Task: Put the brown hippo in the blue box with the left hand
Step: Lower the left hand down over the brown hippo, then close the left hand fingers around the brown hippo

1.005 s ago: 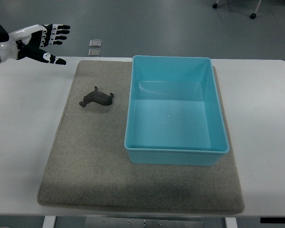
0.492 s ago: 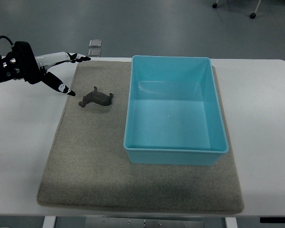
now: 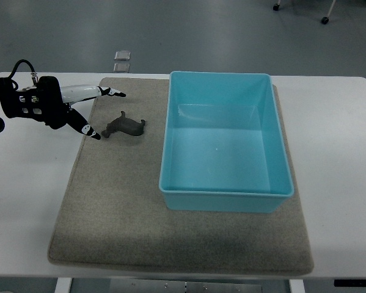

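Overhead, the left hand [image 3: 79, 110] is reaching in from the left edge, fingers spread wide and pointing rightward, holding nothing. One fingertip is lying just beside the hippo's [image 3: 125, 126] head; contact cannot be told. The hippo is lying on the mat [image 3: 109, 207], left of the box [image 3: 225, 192], apart from it.

One of each on the surface [image 3: 36, 183]
One brown hippo [image 3: 125, 126], one blue box [image 3: 225, 195], one grey mat [image 3: 121, 226] (plus one robot hand [image 3: 60, 108]).
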